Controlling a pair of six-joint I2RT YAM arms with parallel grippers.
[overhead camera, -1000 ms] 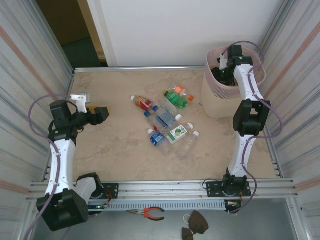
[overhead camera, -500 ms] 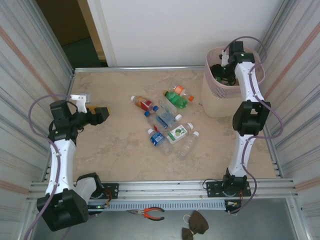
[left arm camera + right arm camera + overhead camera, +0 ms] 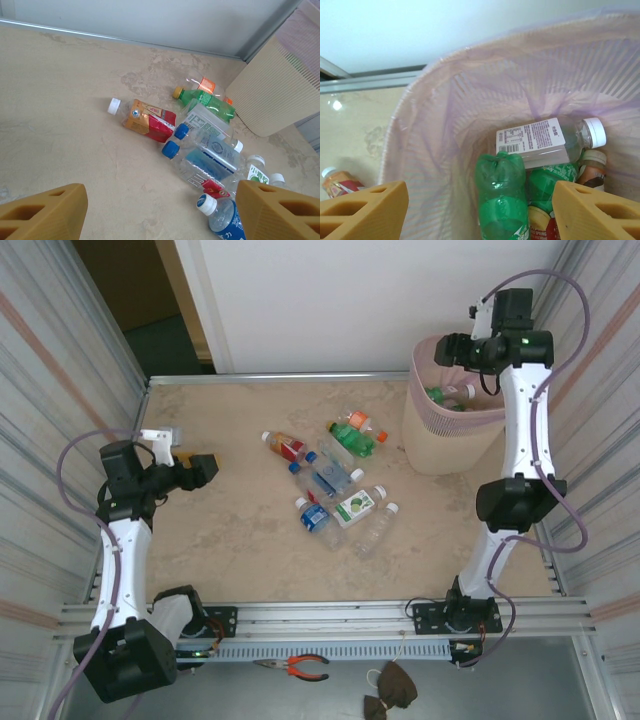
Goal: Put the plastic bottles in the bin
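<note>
Several plastic bottles [image 3: 330, 480] lie in a cluster mid-table: a red-labelled one [image 3: 147, 117], a green one [image 3: 207, 102], a clear blue-capped one [image 3: 210, 165] and a blue-labelled one [image 3: 225, 217]. The pink-beige bin [image 3: 440, 440] stands at the far right. Inside it lie a green bottle [image 3: 502, 200], a clear white-labelled bottle [image 3: 540, 142] and others. My right gripper [image 3: 458, 352] hovers above the bin's rim, open and empty [image 3: 480, 210]. Over bare table at the left, my left gripper [image 3: 200, 468] is open and empty too [image 3: 160, 212], facing the cluster.
Striped curtains close in the table on both sides, and a white wall stands behind. Pliers [image 3: 300, 667] and a dark object [image 3: 390, 690] lie below the front rail. Bare tabletop [image 3: 220, 540] stretches between the left gripper and the bottles.
My right gripper has risen from inside the bin to above its rim, and its jaws have widened. The left arm and the table bottles have not moved.
</note>
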